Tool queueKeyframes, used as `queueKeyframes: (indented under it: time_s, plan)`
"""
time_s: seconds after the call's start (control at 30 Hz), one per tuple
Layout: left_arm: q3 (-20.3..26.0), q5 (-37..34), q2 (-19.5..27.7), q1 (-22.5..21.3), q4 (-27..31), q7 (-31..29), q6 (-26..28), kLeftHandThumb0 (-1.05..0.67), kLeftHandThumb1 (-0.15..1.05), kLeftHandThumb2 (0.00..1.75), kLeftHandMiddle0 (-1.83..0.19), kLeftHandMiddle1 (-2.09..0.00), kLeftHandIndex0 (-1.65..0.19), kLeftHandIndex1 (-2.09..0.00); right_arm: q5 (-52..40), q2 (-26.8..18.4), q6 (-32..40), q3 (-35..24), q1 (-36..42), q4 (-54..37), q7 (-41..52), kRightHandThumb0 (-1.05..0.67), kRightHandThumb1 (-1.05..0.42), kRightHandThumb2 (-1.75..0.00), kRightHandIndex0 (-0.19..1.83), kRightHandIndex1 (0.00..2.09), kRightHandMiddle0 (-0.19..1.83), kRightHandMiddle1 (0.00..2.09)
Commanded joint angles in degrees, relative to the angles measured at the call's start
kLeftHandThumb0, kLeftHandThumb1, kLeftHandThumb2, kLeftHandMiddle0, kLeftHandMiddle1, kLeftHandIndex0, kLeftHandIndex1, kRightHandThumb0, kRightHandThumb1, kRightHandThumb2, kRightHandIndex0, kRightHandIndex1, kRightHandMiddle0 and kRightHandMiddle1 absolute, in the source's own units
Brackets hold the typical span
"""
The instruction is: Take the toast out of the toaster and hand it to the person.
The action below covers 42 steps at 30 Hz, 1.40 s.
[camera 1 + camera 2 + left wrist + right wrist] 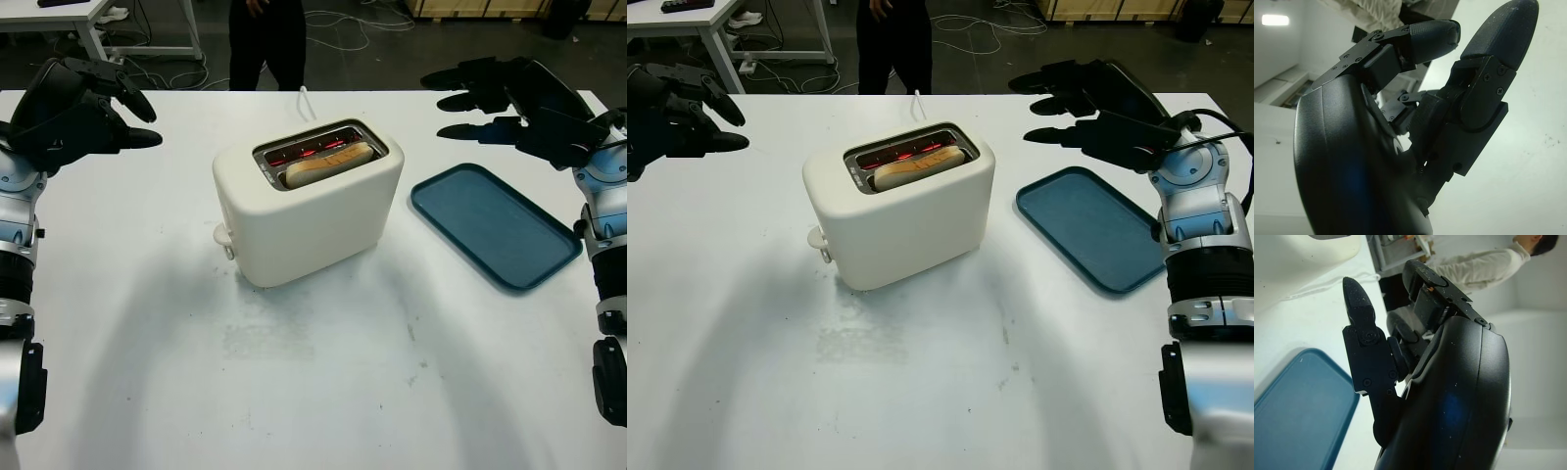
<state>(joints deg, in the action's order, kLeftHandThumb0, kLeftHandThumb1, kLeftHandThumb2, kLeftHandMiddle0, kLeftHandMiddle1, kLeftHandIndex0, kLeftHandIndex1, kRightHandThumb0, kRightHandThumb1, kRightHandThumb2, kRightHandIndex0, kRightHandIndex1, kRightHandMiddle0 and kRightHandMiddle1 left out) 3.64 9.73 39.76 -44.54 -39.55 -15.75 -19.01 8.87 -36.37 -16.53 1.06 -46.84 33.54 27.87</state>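
Observation:
A cream toaster (309, 211) stands in the middle of the white table (313, 392). One slice of toast (328, 164) pokes out of its near slot, and the far slot glows red inside. My left hand (83, 103) is raised at the far left of the table, nearly closed and holding nothing. My right hand (509, 98) hovers at the far right, above the back of a blue tray (495, 225), and is open. A person in dark trousers (266, 39) stands beyond the far edge of the table.
The blue tray lies flat to the right of the toaster with nothing on it. A white cord (306, 101) runs from the toaster over the far edge. Another table (59, 15) and cables stand on the floor behind.

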Motion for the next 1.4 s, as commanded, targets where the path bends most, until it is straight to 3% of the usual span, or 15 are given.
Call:
queueKeyframes:
  time_s: [0.0,1.37]
  plan:
    - [-0.1,0.3,0.6,0.0,0.3,0.2,-0.1,-1.05,0.71,0.00,-1.05,-1.01,-0.93,-1.02,-0.1,-0.4,-1.1,-0.2,-0.1,-0.1,-0.2,-0.38,-0.87,0.00,0.80,0.01,0.71,0.01]
    - [0.8,-1.4,-0.2,0.6,-1.3,0.2,-1.5,-1.05,0.74,0.01,-1.09,-1.03,-0.94,-1.07,-1.3,-0.1,-0.8,-0.3,0.2,0.8,0.5,-0.37,-0.86,0.00,0.79,0.01,0.70,0.00]
